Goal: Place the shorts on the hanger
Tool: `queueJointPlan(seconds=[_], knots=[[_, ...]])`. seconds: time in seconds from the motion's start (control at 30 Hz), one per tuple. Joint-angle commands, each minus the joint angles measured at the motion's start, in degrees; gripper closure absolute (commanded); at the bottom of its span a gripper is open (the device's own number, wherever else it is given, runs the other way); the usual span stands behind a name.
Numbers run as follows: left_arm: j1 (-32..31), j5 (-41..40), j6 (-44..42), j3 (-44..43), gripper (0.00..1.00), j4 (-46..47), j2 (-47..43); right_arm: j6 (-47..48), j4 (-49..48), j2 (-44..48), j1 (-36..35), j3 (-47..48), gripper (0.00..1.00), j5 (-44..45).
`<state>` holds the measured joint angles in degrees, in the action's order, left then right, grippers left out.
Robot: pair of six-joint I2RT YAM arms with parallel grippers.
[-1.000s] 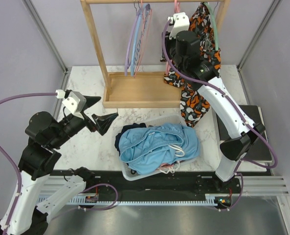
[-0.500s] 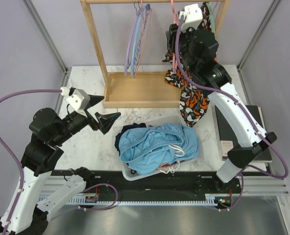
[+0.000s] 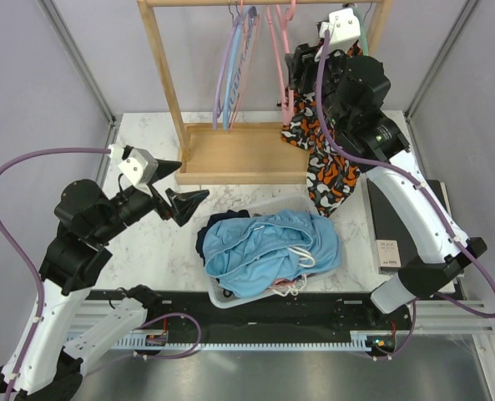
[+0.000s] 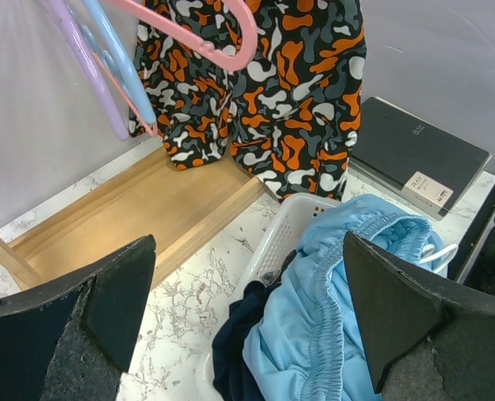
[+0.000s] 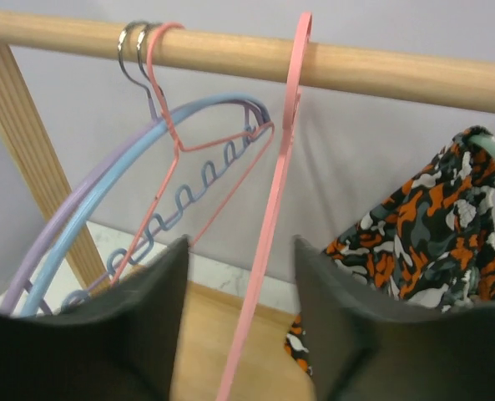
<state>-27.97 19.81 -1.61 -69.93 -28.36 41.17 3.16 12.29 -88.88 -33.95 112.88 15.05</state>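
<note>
Right gripper [image 5: 240,251] has climbed to the rail [image 5: 381,71]. Jaws part-spread and narrowing, pink hanger [image 5: 285,125] between them, unpinched. Left gripper [image 4: 247,242] gapes wide, shorts [image 4: 330,326] just ahead and below it. Hanger grab looks next.

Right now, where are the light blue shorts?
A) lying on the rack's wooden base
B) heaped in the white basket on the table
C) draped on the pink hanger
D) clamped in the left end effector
B: the shorts lie bunched in the white basket, on top of dark clothing.
</note>
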Motion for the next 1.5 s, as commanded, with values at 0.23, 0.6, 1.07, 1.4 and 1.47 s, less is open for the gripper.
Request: queueJointPlan(seconds=[0.23, 0.6, 1.07, 1.4, 1.47], knots=[[0.5, 1.5, 0.1, -0.6, 0.0, 2.4, -0.5, -0.8, 11.6, -5.3, 0.0, 4.9, 0.24, 11.4], [0.4, 1.8, -0.3, -0.1, 0.0, 2.3, -1.1, -3.2, 17.5, -6.0, 3.1, 3.9, 0.46, 8.3], [0.4, 1.7, -0.8, 0.0, 0.0, 1.9, -1.1, -9.7, 25.8, -8.5, 6.2, 7.3, 0.86, -2.8], [0.4, 1.8, -0.5, 0.1, 0.0, 2.1, -0.6, -11.1, 18.9, -5.5, 6.7, 7.9, 1.0, -4.9], [0.4, 1.6, -0.6, 0.1, 0.0, 2.2, -0.7, -11.0, 16.2, -4.1, 6.6, 7.9, 1.0, -5.4]])
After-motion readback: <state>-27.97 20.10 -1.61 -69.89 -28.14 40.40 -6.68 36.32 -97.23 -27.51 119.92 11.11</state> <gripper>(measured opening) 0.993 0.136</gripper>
